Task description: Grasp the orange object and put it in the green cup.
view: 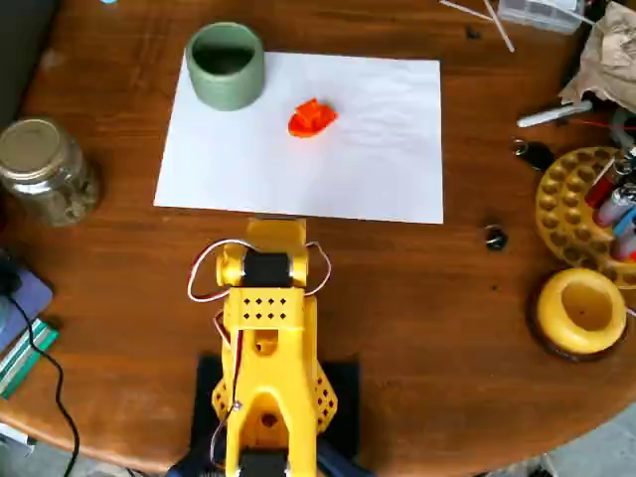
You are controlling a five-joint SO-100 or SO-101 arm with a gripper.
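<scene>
Brown wooden desk [417, 288] with white paper [298, 159], orange object [312, 118] lying on it just right of green cup [227, 66], looks light, rigid, angular so pinch across narrow sides; yellow arm [266, 338] folded, hand state cannot tell.

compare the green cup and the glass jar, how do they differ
The green cup is open-topped with a dark inside; the glass jar is closed by a metal lid. The cup is opaque sage green, the jar see-through. The cup stands at the corner of the white paper, the jar on bare table. Both stand upright.
</scene>
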